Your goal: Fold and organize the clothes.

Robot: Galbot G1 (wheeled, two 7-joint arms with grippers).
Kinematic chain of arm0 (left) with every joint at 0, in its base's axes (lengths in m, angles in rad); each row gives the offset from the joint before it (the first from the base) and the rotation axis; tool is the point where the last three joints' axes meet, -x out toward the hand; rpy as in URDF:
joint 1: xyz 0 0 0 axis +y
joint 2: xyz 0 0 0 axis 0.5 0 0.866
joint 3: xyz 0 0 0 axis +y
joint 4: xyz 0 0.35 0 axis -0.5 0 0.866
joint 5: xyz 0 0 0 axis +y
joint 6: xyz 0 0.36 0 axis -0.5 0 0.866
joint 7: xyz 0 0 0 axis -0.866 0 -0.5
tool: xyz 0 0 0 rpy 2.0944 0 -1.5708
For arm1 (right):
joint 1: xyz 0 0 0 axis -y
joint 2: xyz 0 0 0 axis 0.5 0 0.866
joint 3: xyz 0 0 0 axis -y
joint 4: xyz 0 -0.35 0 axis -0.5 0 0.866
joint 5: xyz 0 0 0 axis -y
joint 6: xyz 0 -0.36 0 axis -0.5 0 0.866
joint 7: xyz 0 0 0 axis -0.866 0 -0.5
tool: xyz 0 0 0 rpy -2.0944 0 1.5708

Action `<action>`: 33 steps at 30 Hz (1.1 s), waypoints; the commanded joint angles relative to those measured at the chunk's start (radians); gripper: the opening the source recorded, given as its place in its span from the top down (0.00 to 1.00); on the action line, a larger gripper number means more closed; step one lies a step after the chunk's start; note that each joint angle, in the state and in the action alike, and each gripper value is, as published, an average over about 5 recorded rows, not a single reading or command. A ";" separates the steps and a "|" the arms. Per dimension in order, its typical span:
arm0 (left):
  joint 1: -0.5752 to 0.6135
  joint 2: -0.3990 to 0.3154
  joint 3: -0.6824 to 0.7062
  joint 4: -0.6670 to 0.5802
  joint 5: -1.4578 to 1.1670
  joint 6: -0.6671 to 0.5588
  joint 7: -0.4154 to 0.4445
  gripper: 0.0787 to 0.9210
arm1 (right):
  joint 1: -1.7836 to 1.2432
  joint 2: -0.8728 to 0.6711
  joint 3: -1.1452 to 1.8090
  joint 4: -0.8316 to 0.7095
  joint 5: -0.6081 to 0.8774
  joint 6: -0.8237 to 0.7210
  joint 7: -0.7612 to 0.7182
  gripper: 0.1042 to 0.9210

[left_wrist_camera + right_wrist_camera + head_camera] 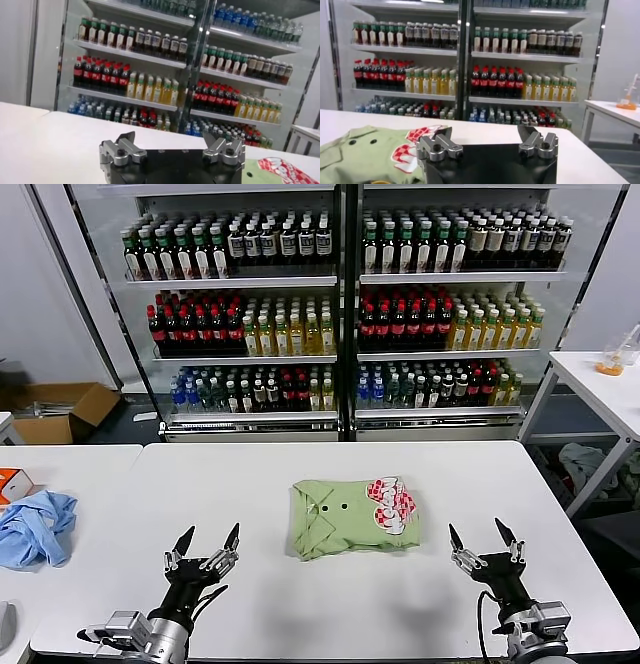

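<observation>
I am looking down at the white table (300, 604) with the polo shirt (352, 517) as my landmark: it is lying folded into a compact, roughly square bundle near the middle of the tabletop, collar and 2 small dark buttons facing up on its left part and the red-and-white print showing on its right part. My left gripper (205, 556) is hovering above the table on the near-left side of the shirt, well apart from it, with its 2 fingers spread apart and nothing between them. My right gripper (485, 551) is hovering on the near-right side of the shirt, also apart from it, fingers likewise splayed and holding nothing. From the right wrist camera I am seeing the shirt (367, 155) just left of that gripper (487, 145), and from the left wrist camera only a corner of the shirt (280, 172) is showing beside the left gripper (172, 150). Far to the left of the shirt, on a neighbouring table, a crumpled light blue cloth (35, 527) is sitting. Behind the shirt, past the table's far edge, a glass-door cooler (340, 304) is standing with rows of bottles.
</observation>
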 commanded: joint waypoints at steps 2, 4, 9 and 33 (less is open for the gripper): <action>0.020 0.001 -0.012 -0.038 0.043 0.002 0.002 0.12 | -0.039 0.025 0.017 0.051 0.025 0.009 0.029 0.12; 0.026 0.000 -0.016 -0.044 0.045 0.002 0.003 0.12 | -0.032 0.027 0.012 0.057 0.045 0.004 0.035 0.12; 0.039 -0.009 -0.020 -0.056 0.058 0.001 0.005 0.12 | -0.026 0.023 0.005 0.066 0.030 -0.003 0.035 0.12; 0.054 -0.007 -0.030 -0.071 0.079 0.004 0.016 0.12 | 0.015 0.000 -0.013 0.075 -0.006 -0.007 0.080 0.12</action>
